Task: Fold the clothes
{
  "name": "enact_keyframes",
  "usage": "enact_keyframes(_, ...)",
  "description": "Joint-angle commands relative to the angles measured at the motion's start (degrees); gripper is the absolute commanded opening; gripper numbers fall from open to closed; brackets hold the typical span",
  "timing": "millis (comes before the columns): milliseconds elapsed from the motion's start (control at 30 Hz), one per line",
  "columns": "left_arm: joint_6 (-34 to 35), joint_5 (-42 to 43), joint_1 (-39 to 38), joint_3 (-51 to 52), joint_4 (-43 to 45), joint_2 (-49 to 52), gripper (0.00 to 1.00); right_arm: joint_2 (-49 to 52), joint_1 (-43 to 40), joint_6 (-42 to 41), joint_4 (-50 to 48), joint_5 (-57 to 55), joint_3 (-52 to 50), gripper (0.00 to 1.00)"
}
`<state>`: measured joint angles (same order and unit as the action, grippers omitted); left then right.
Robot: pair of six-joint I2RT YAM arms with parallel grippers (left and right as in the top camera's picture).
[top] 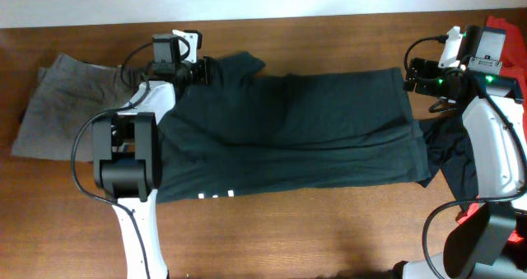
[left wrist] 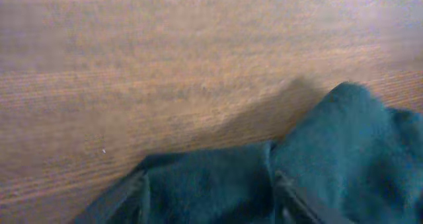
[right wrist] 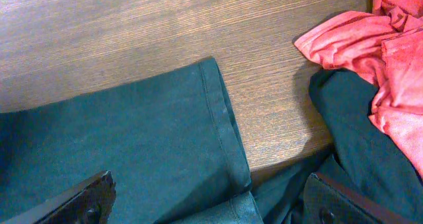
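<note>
Lying within left end effector (left wrist: 208, 201): black top (left wrist: 344, 151)

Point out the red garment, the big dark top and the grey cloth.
red garment (right wrist: 357, 39), right wrist view, crumpled fold.
big dark top (top: 313, 123), overhead view, flat middle.
grey cloth (top: 66, 106), overhead view, middle.

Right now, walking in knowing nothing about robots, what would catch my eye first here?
A big dark top lies spread flat across the middle of the wooden table, with white lettering at its near edge. The left gripper is at its far-left corner and the right gripper at its far-right corner. Red cloth lies at the right end.
</note>
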<state>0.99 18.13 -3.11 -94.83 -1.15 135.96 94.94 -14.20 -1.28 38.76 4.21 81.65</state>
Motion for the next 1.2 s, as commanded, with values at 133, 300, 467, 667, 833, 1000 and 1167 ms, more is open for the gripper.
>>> enact_keyframes(133, -0.8, -0.3, -0.2, -1.0, -1.0, 3.0, 0.39, 0.1, 0.3, 0.0, 0.2, 0.3, 0.9, 0.95)
enact_keyframes(300, -0.5, 5.5, -0.2, -2.6, -1.4, 2.9, 0.08, 0.1, 0.3, 0.0, 0.2, 0.3, 0.9, 0.90)
enact_keyframes(467, 2.0, 6.9, -0.1, -8.0, -7.7, 2.9, 0.03, 0.1, 0.3, 0.1, -0.4, 0.1, 0.9, 0.77)
enact_keyframes(667, 6.4, 3.1, 0.2, -16.3, -21.4, 2.9, 0.03, 0.4, 0.3, 0.7, -2.2, 0.1, 1.6, 0.68)
enact_keyframes(833, 7.2, -1.2, 0.3, -21.3, -30.7, 2.9, 0.02, 2.8, 0.3, 0.7, -1.4, 0.1, 5.7, 0.67)
enact_keyframes(1000, 7.3, -3.7, 0.5, -22.7, -35.0, 2.9, 0.02, 9.4, 0.3, 0.7, 0.0, 0.2, 13.5, 0.68)
enact_keyframes(1167, 8.7, -3.6, 0.9, -22.7, -36.8, 2.9, 0.01, 21.2, 0.3, 1.2, 8.0, 0.8, 28.6, 0.69)
